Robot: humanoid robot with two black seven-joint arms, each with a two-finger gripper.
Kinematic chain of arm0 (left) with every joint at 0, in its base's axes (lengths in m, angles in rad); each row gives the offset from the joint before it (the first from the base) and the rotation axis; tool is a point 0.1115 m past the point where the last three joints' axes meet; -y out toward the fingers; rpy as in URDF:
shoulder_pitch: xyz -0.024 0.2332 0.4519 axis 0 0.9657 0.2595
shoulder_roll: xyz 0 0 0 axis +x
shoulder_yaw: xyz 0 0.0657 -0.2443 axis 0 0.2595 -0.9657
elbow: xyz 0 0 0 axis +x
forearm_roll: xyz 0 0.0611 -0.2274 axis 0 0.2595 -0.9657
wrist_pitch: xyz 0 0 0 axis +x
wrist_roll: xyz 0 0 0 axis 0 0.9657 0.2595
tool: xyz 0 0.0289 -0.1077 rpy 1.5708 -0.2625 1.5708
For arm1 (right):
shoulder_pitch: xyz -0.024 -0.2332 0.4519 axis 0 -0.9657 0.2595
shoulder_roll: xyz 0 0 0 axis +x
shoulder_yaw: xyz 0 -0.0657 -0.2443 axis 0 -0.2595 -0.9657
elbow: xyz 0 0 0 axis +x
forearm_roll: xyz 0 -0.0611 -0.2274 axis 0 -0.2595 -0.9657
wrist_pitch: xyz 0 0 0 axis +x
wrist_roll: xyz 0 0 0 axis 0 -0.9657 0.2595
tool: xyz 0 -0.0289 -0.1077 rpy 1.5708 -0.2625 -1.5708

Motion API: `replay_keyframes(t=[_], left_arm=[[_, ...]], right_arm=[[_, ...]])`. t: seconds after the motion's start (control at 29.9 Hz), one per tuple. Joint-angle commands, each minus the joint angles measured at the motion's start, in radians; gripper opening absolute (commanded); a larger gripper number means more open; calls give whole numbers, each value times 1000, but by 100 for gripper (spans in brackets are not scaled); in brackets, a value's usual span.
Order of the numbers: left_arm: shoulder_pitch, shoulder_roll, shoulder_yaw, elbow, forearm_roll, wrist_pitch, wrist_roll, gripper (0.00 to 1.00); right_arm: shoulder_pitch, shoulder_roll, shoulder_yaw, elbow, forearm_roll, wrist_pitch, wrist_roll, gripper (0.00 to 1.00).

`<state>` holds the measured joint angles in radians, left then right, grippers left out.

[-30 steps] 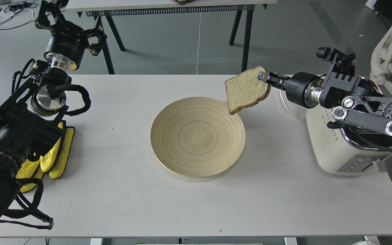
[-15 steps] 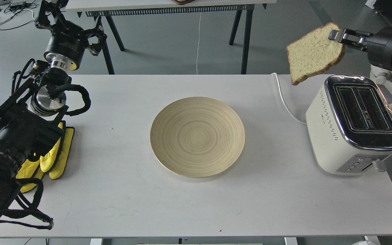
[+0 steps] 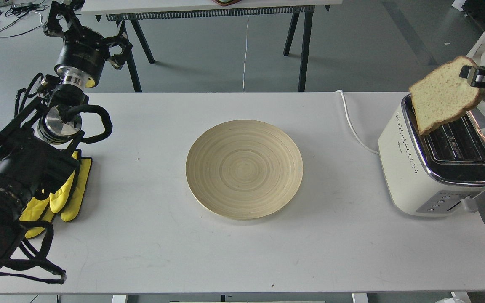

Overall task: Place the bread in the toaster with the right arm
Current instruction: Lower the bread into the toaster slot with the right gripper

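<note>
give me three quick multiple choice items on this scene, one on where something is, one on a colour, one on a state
1. Where is the bread slice?
A. on the plate
B. held over the toaster
C. on the table

2. What colour is the glove under the left arm?
A. yellow
B. red
C. blue

3. What is the wooden plate holding?
A. bread
B. a glove
C. nothing

Key: 1 B, the right end effector grips it above the toaster slots. 2 A, bright yellow fabric. 3 C, its whole surface shows bare.
</note>
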<state>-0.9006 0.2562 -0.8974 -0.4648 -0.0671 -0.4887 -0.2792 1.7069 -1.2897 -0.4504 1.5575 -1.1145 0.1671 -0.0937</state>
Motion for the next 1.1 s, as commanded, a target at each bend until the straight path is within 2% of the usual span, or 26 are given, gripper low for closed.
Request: replay_keyframes(t=[0.0,0.44,1.07], left_arm=[[-1,0,0,0,0,0,0,100],[-1,0,0,0,1,0,0,100],[-1,0,0,0,1,0,0,100]], right_arm=[[-1,-28,-2,16,-4,6,-15,0],[17,-99,2,73,-7,45,-34,0],[19,-89,-4,70,-8,52,-35,0]])
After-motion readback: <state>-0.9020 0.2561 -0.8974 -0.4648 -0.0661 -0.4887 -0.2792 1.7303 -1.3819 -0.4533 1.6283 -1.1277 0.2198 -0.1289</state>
